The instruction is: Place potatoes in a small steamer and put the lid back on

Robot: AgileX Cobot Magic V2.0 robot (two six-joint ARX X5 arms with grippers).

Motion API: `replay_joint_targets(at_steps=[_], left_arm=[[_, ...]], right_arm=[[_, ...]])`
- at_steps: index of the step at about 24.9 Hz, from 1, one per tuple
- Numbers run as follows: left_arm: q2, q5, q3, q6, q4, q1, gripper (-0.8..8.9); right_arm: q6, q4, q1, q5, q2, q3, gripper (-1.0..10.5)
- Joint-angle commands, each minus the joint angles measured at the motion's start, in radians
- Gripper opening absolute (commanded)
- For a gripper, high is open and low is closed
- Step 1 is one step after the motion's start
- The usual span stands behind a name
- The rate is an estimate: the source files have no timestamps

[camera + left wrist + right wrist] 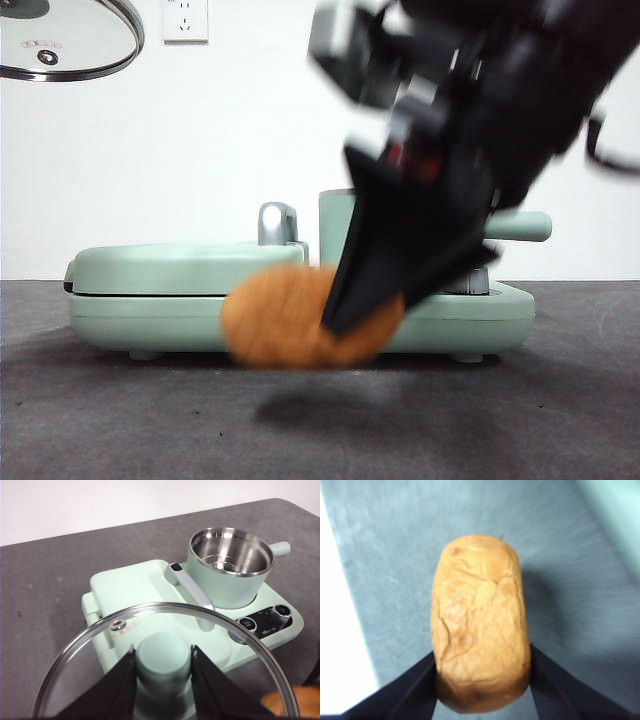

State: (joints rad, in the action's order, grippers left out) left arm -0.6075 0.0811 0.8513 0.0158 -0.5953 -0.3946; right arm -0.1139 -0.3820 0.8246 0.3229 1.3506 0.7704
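My right gripper is shut on the potato, an orange-brown oval lump with cracked skin, and holds it just above the dark table in front of the appliance; it fills the right wrist view, and that gripper's jaws press its sides. My left gripper is shut on the mint-green knob of the glass lid and holds it high; the lid shows in the front view's top left corner. The small steamer stands open and empty on the appliance, mostly hidden behind the right arm in the front view.
The mint-green griddle plate with a chrome handle lies shut on the left part of the appliance base. Control knobs sit at its front right. A wall socket is on the white wall.
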Motion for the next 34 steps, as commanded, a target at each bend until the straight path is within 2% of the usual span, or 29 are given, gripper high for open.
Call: replay_joint_targets(at_steps=[1,5,8,15,20,28,34], left_arm=[[0.001,0.000,0.017,0.003,0.034,-0.001,0.15],[0.001,0.000,0.017,0.003,0.035,-0.001,0.15],[0.001,0.000,0.017,0.003,0.034,-0.001,0.15],[0.001,0.000,0.017,0.024,0.034,-0.001,0.15],[0.000,0.000,0.017,0.025,0.035,-0.001,0.15],[0.000,0.000,0.017,0.026,0.035,-0.001,0.15],[0.000,0.000,0.017,0.027,0.034,-0.001,0.15]], right_arm=[[0.063,-0.129,0.008,-0.065,-0.080,0.069,2.1],[0.169,-0.422,-0.017,-0.222,-0.167,0.253,2.1],[0.182,-0.575,-0.058,-0.279,-0.165,0.404,2.1],[0.176,-0.605,-0.166,-0.272,-0.101,0.566,2.1],[0.116,-0.575,-0.251,-0.267,0.006,0.636,2.1],[0.071,-0.487,-0.362,-0.168,0.215,0.743,2.1],[0.048,-0.450,-0.401,-0.137,0.344,0.824,2.1]])
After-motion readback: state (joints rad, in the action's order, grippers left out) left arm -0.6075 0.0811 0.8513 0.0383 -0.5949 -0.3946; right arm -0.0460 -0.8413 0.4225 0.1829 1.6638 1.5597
